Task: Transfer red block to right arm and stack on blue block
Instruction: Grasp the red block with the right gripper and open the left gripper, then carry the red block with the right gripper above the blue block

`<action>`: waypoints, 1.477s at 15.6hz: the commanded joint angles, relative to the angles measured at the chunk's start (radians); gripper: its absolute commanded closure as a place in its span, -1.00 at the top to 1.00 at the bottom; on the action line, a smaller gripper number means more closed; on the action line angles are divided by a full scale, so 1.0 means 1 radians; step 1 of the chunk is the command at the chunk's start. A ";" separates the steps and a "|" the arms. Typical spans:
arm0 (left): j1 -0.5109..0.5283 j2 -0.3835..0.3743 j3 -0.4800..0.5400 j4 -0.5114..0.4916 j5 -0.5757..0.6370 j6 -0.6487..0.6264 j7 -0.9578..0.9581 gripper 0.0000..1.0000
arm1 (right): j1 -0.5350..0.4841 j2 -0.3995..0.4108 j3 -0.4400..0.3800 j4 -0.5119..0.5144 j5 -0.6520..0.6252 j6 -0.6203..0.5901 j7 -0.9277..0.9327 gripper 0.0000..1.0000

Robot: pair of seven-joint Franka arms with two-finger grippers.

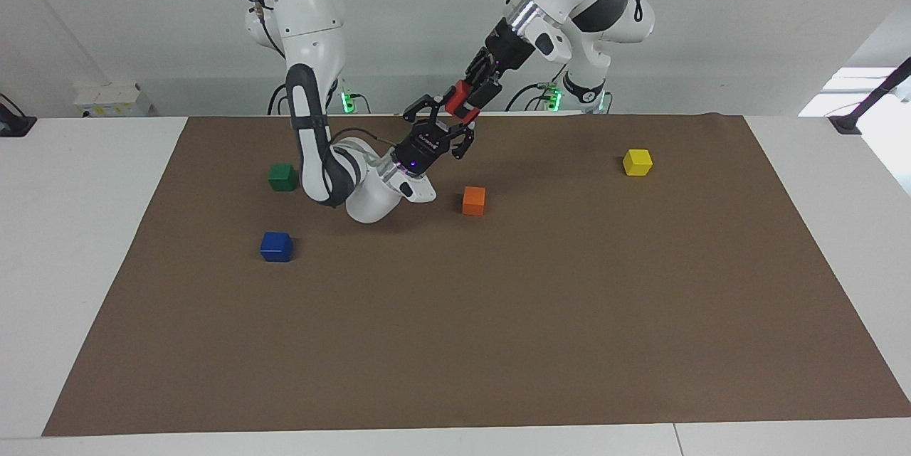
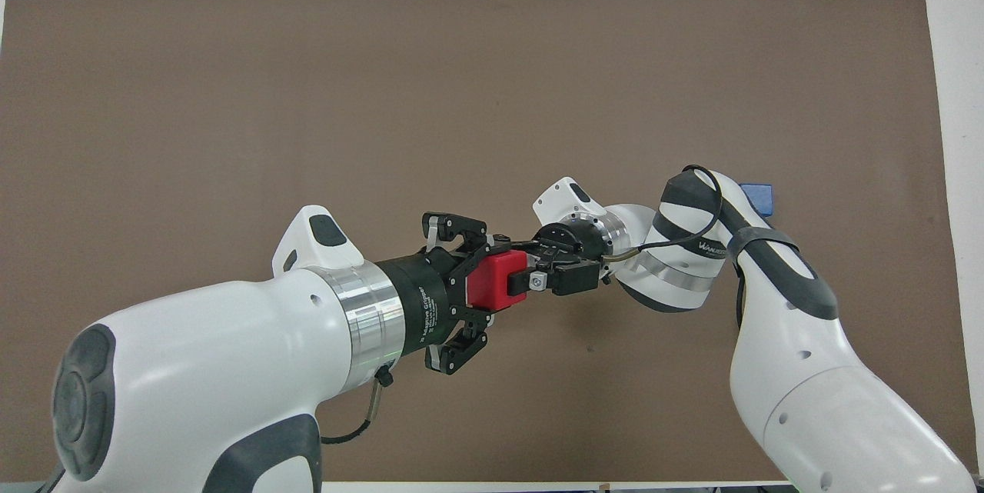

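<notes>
My left gripper (image 1: 471, 97) is shut on the red block (image 1: 460, 102) and holds it in the air over the middle of the brown mat. It also shows in the overhead view (image 2: 483, 281) with the red block (image 2: 498, 280). My right gripper (image 1: 445, 122), with its blue light, is open. Its spread fingers reach the block's free end, and I cannot tell whether they touch it. In the overhead view it (image 2: 538, 271) meets the block head-on. The blue block (image 1: 276, 246) lies on the mat toward the right arm's end, half hidden by the right arm in the overhead view (image 2: 759, 194).
A green cube (image 1: 282, 176) lies nearer to the robots than the blue block. An orange cube (image 1: 473, 200) lies on the mat under the two grippers. A yellow cube (image 1: 637, 162) lies toward the left arm's end. The brown mat (image 1: 498, 342) covers the white table.
</notes>
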 commanded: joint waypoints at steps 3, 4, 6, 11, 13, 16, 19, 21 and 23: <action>0.108 -0.016 0.001 0.008 -0.018 -0.046 0.040 1.00 | 0.014 -0.006 0.010 -0.002 0.014 0.016 -0.006 -1.00; 0.157 -0.015 0.001 0.027 -0.018 -0.098 0.075 1.00 | 0.013 -0.006 0.010 -0.002 0.014 0.013 -0.006 -1.00; 0.251 -0.018 0.002 0.040 -0.018 -0.221 0.195 1.00 | 0.008 -0.013 0.010 -0.002 0.014 0.013 0.013 -1.00; 0.481 -0.024 0.001 0.053 0.066 -0.369 0.356 1.00 | -0.049 -0.122 0.007 -0.003 0.014 0.160 0.193 -1.00; 0.507 -0.024 0.004 0.048 0.123 -0.372 0.442 1.00 | -0.078 -0.170 0.005 0.001 0.008 0.261 0.260 -1.00; 0.648 -0.025 0.004 0.047 0.168 -0.459 0.704 1.00 | -0.127 -0.228 -0.001 0.022 -0.054 0.416 0.371 -1.00; 0.724 -0.012 0.001 0.060 0.354 -0.499 1.012 1.00 | -0.152 -0.318 -0.001 0.067 -0.183 0.651 0.486 -1.00; 0.721 0.056 0.001 0.126 0.473 -0.524 1.152 1.00 | -0.153 -0.371 -0.002 0.102 -0.301 0.781 0.584 -1.00; 0.718 0.174 0.001 0.290 0.548 -0.634 1.217 1.00 | -0.155 -0.410 -0.002 0.127 -0.422 0.875 0.680 -1.00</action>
